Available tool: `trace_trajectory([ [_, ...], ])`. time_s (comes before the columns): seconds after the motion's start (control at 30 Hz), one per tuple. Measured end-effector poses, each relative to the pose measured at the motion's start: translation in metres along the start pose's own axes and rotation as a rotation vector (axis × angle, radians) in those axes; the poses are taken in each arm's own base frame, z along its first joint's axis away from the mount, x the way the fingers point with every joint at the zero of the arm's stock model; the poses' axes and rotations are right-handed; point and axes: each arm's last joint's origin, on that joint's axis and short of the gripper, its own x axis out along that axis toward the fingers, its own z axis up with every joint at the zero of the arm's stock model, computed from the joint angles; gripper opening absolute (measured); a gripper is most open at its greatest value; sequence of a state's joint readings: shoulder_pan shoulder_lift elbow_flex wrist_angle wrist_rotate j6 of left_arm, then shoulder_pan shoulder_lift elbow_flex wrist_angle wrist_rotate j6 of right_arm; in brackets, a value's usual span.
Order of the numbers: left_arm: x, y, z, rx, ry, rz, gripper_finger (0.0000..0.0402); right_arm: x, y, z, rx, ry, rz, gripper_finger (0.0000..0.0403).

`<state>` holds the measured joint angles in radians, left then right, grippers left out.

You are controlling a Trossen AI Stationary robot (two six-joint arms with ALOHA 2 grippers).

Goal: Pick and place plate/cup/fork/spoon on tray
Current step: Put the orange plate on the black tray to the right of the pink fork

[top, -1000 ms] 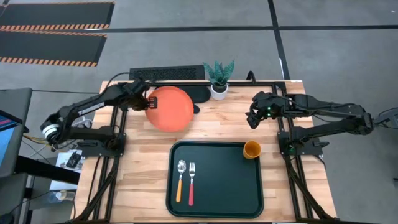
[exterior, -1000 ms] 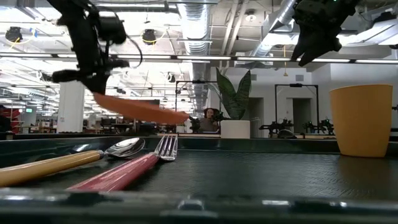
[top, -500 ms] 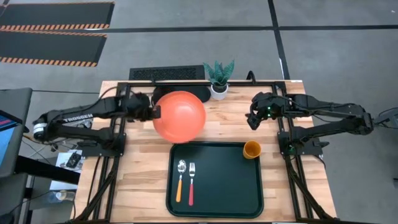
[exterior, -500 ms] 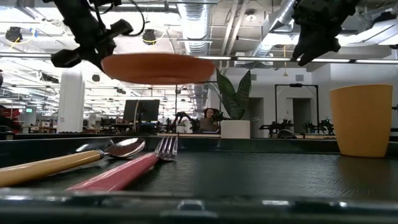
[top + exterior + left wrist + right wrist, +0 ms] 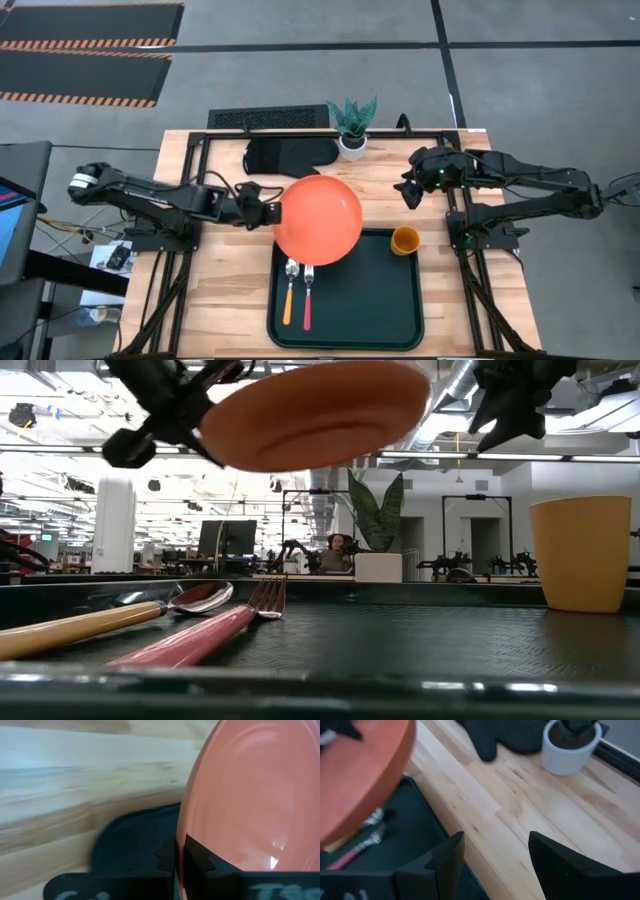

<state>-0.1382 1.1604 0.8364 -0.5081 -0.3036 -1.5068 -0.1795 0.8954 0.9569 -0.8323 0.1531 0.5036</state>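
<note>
Holding the orange-red plate (image 5: pixel 318 219) by its left rim, the left gripper (image 5: pixel 272 212) sits at centre frame of the high view, fingers clamped on the edge. The plate hangs tilted in the air over the upper left corner of the dark tray (image 5: pixel 385 300).

- Spoon (image 5: pixel 290 290) and fork (image 5: pixel 308 292): lying side by side at the tray's left, their heads under the plate's shadowing edge. Risk: the plate set down on them, resting crooked.
- Cup (image 5: pixel 405 240): upright in the tray's upper right corner, apart from the plate. Risk: a knock if the plate travels far right.
- Edge grip: risk of slipping.
- Right gripper (image 5: pixel 408 190): parted wide, empty, waiting at upper right.
</note>
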Motion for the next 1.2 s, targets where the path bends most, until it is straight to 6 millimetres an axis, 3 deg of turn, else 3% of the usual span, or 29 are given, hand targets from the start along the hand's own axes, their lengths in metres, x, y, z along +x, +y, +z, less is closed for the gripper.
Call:
trace_trajectory([
  [0.2, 0.015, -0.019, -0.015, -0.025, -0.070, -0.144, 0.0000, 0.006, 0.008, 0.007, 0.056, -0.036, 0.081, 0.0244],
  [0.53, 0.046, -0.015, -0.026, -0.033, -0.077, -0.064, 0.0000, 0.020, 0.029, 0.014, 0.038, -0.066, 0.191, 0.0244],
  [0.97, 0.046, -0.009, -0.026, -0.003, -0.112, -0.009, 0.0000, 0.052, 0.042, 0.012, 0.012, 0.000, 0.162, 0.0244],
  [1.2, 0.045, -0.010, -0.025, 0.000, -0.120, -0.006, 0.0000, 0.033, 0.035, 0.018, 0.048, -0.088, 0.172, 0.0244],
])
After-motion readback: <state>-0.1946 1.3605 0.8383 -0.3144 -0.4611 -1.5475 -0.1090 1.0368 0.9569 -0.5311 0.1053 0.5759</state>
